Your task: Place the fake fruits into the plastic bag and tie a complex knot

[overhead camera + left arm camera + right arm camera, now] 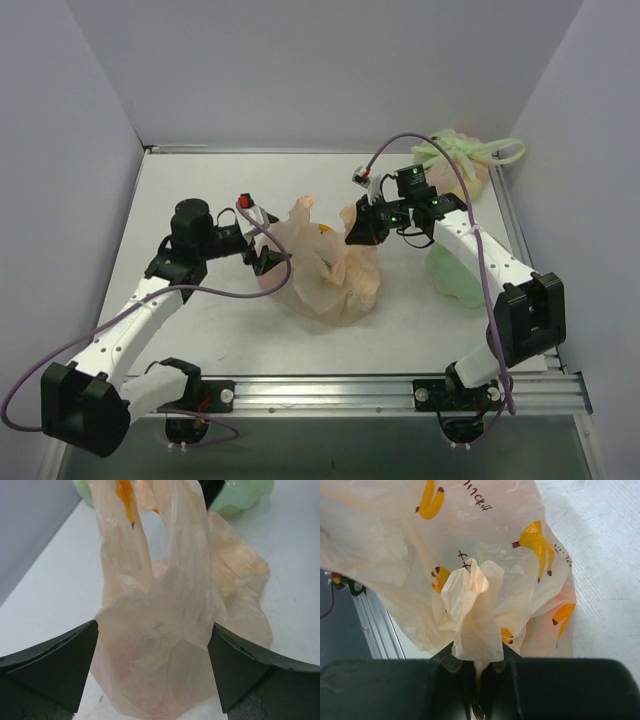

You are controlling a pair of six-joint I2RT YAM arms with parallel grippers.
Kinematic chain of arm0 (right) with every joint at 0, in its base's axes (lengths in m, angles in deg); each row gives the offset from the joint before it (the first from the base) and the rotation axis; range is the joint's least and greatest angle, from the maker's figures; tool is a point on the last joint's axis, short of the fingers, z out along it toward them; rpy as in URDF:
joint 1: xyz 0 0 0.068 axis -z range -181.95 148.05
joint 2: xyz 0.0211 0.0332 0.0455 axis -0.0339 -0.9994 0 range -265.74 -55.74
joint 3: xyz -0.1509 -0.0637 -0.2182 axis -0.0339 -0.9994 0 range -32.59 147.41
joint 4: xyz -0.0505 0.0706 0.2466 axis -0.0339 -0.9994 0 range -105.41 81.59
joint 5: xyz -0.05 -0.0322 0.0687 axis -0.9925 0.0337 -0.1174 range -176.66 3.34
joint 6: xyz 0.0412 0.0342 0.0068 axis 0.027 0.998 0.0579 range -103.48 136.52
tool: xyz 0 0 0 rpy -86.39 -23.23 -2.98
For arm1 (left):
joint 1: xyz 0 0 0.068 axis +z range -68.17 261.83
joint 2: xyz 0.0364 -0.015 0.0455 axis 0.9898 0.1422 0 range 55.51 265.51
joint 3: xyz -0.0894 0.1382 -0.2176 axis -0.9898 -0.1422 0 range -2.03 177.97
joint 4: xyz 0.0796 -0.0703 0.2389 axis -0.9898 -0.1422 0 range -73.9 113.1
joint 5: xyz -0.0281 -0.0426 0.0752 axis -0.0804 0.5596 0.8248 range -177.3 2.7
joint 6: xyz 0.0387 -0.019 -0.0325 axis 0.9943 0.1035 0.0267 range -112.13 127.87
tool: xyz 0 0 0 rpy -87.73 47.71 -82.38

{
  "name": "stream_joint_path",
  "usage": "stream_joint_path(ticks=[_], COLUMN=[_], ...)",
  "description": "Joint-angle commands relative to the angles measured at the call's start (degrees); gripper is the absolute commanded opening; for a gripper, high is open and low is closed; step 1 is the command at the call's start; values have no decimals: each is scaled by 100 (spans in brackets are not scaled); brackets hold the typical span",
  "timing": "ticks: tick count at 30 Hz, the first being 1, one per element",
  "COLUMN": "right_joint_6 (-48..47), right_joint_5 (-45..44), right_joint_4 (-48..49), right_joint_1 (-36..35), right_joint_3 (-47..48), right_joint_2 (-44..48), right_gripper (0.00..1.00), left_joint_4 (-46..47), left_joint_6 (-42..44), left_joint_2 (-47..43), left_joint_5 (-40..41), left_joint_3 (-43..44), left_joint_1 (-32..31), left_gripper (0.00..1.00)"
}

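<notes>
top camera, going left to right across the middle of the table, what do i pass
left pincer → peach banana-print plastic bag → right pincer, clamped on the bag's right handle → light green film sheet

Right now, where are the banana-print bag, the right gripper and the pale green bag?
plastic bag (335, 290): top external view, on its lower body.
right gripper (476, 665): right wrist view, between its fingertips, shut on bag film.
pale green bag (468, 165): top external view, just under its green handles.
</notes>
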Motion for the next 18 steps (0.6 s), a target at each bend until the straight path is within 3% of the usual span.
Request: stream_joint_path(ticks=[1,6,17,18], right_joint_6=[-434,-759,-1085,-1085], right_joint_5=[140,157,245,253], right_joint_4=[-278,-401,-515,-515], right_joint_1=[-131,-166,-201,-193], right_joint_3=[166,148,122,139], right_joint_2=[303,313,374,374], right_gripper=[0,0,0,0], left_joint_4=[1806,1912,1974,1930], left_joint_6=[-622,-789,-1360,-1387], left_joint_2=[376,861,1520,1555], left_joint_5=[84,-1041,-1271,-1341], left_joint_3=[111,480,779,806], left_joint_1=[83,-22,-260,-286], left_gripper=[97,98,97,92])
